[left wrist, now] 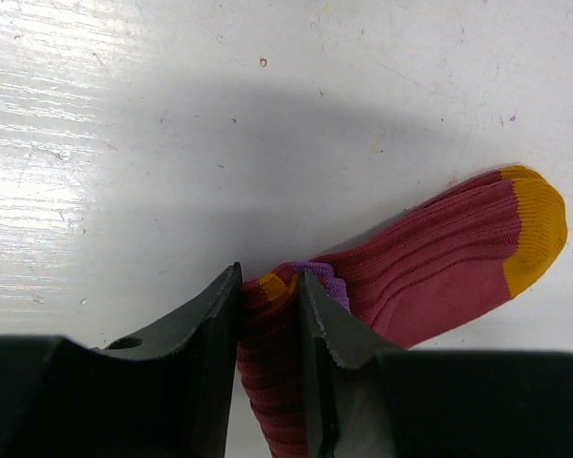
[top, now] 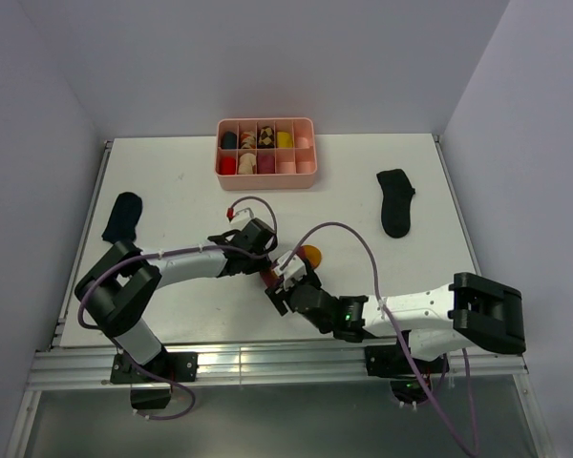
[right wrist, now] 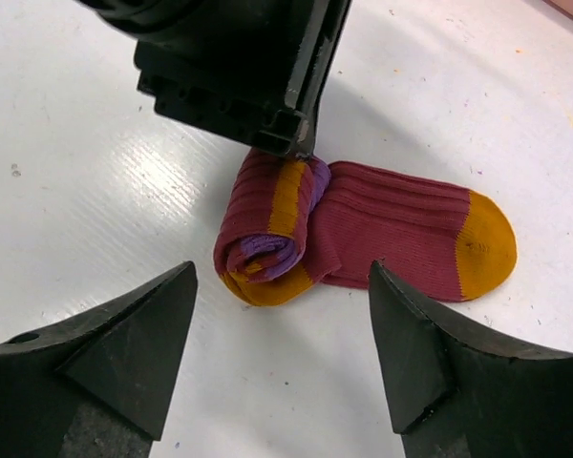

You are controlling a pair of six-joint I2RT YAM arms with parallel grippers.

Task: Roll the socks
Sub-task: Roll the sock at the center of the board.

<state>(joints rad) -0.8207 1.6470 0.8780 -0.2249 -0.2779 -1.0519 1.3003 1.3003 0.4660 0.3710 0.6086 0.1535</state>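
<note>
The striped maroon sock [right wrist: 363, 224] lies on the white table, its cuff end rolled into a coil [right wrist: 267, 239] with purple inside, its orange toe [right wrist: 485, 246] flat to the right. My left gripper [left wrist: 270, 286] is shut on the rolled part [left wrist: 267, 382]; it shows at the top of the right wrist view. My right gripper [right wrist: 282, 320] is open and empty, just short of the roll. In the top view the orange toe [top: 309, 254] and a bit of the maroon show between the two grippers. One black sock [top: 123, 217] lies at the far left, another [top: 396, 201] at the right.
A pink divided tray [top: 267, 174] with small coloured items stands at the back centre. White walls close the table's sides and back. A metal rail [top: 267, 363] runs along the near edge by the arm bases.
</note>
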